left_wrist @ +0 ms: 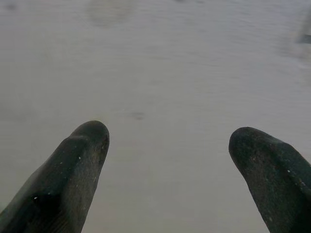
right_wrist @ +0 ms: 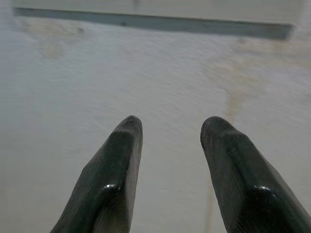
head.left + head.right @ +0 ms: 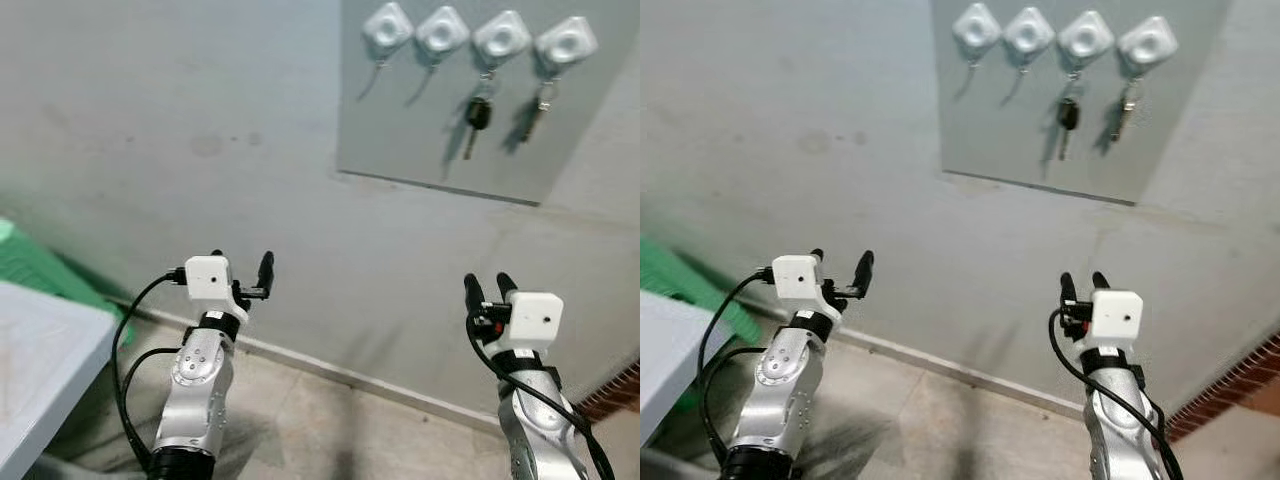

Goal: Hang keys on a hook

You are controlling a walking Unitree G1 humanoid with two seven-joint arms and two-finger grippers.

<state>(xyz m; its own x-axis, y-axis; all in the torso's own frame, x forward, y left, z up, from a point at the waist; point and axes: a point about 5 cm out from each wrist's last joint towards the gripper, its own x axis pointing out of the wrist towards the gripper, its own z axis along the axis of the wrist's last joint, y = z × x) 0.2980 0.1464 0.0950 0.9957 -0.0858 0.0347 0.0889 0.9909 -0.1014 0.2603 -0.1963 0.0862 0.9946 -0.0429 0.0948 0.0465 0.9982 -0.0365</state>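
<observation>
1. Overhead, we face a grey wall carrying a paler panel (image 3: 440,150) with a row of four white hooks (image 3: 466,35). The two hooks on the robot's right are taken: a black-headed key (image 3: 476,118) hangs from the third and a metal key (image 3: 540,112) from the fourth. The first two hooks are bare.

2. Our left gripper (image 3: 240,275) is raised toward the wall, its fingers (image 1: 73,170) spread wide with nothing between them; plain wall lies beyond the tips, and the panel sits well above them and off to the robot's right.

3. Our right gripper (image 3: 490,290) points up at the wall with its fingers (image 2: 116,165) parted by a narrower gap, likewise empty. The lower edge of the panel lies well beyond its fingertips, and the hung keys are above and apart from them.

4. We judge that both keys in view are already hung and neither gripper carries one; whether any key remains to be hung cannot be told from these views.

5. If another key is to go up, we would aim for one of the bare hooks, hold the key by its head so the ring hangs free beyond the fingertips, lift the ring over the hook's tip, lower it until it seats, and only then part the fingers.

6. A green object (image 3: 40,265) and a pale tabletop (image 3: 40,350) lie beside the left arm, low and away from its fingers.
</observation>
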